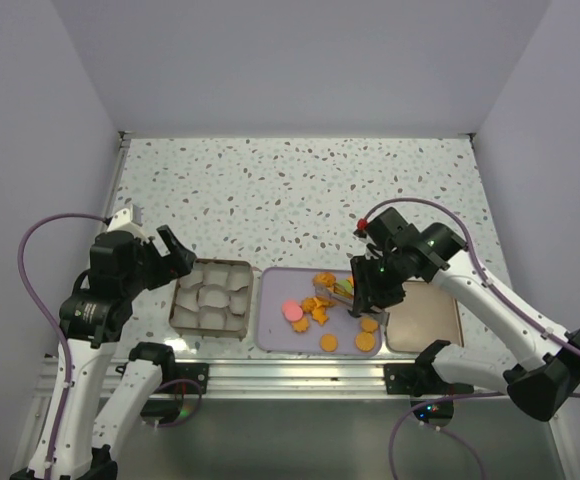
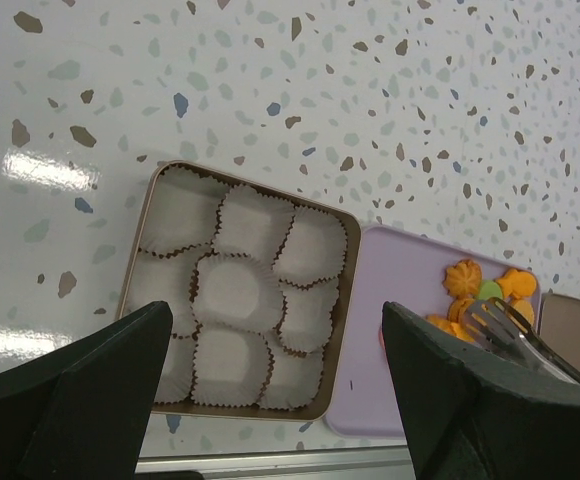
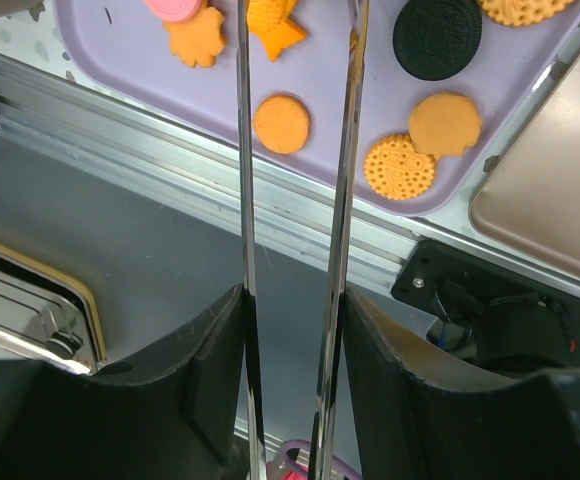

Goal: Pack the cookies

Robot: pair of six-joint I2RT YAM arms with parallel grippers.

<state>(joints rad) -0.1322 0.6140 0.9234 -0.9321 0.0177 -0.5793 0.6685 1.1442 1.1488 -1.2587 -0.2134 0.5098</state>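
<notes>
Closest to the camera is the metal rail [image 1: 300, 375] along the near edge of the speckled table [image 1: 270, 190], with both arm bases bolted to it.

Starting on the left, the left gripper [image 1: 165, 255] hangs well above the table with its fingers spread wide and nothing between them. From its wrist camera you look straight past both fingers [image 2: 100, 390] at the box [image 1: 178, 300] right beside it. It's a square tin packed with white paper cups [image 1: 210, 297] in a three by three grid. I can't see a single cookie in any of them.

Next along, touching or nearly touching the box, is a purple tray [image 1: 275, 335], and that's where all the cookies [image 1: 328, 342] are. There's a pink one [image 1: 292, 310] toward the left, a bunch of orange stars and flowers around the middle and far side, and plain orange rounds along the near edge. The right wrist view also shows a black one [image 3: 437, 37] next to those rounds.

The right gripper [image 1: 365, 292] sits over the right part of the tray, clamped on a pair of metal tongs [image 3: 242, 150]. The two arms of the tongs stand apart and point down into the cookie pile. The tips run out of the wrist view, so I can't tell if they've got a cookie.

Furthest right, a tan tray [image 1: 425, 320] sits right beside the purple one.
</notes>
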